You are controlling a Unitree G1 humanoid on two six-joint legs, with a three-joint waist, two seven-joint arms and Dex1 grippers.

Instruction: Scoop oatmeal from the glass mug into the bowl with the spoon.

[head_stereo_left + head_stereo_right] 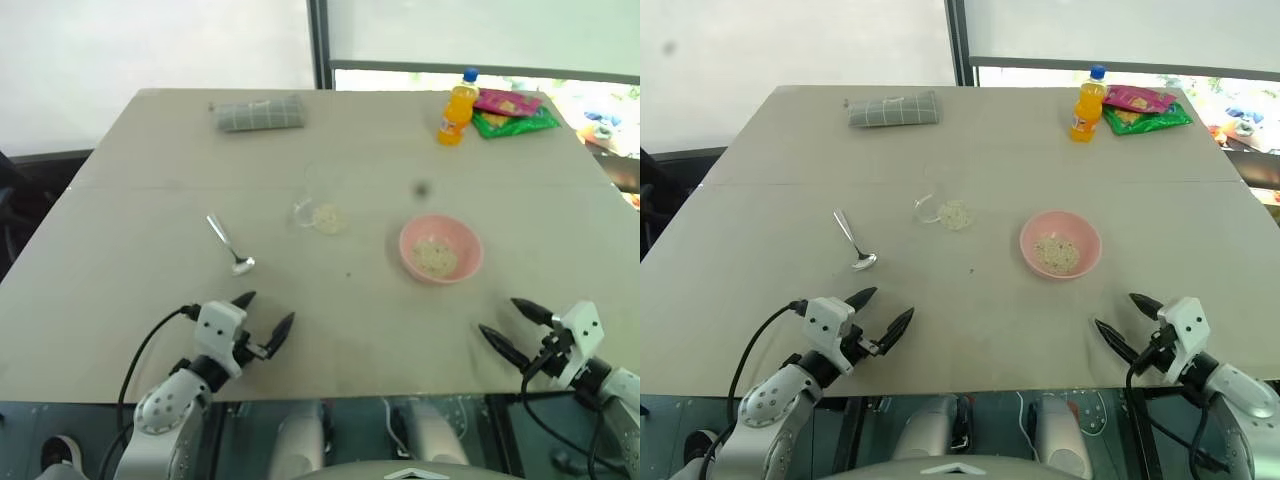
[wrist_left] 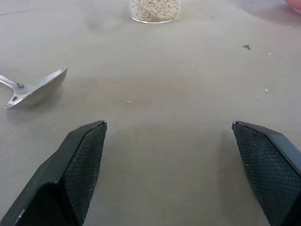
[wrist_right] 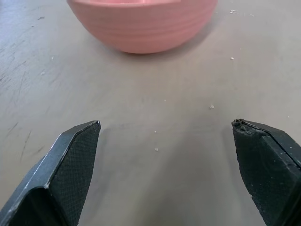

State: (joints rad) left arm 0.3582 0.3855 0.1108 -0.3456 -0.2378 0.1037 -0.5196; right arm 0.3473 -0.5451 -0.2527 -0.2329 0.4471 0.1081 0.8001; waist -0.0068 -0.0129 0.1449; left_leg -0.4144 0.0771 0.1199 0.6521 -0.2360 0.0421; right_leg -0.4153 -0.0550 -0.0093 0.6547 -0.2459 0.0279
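Observation:
A clear glass mug stands near the table's middle with pale oatmeal in its bottom. To its right sits the pink bowl with some flakes inside. The silver spoon lies flat to the mug's left, its small oval bowl toward me. My left gripper hovers open near the front edge, just short of the spoon, holding nothing. My right gripper is open and empty at the front right, pointing toward the pink bowl. The left wrist view shows the spoon and mug base ahead.
A grey folded cloth lies at the table's far left. An orange bottle with a blue cap and colourful snack packets stand at the far right. A few stray flakes dot the tabletop.

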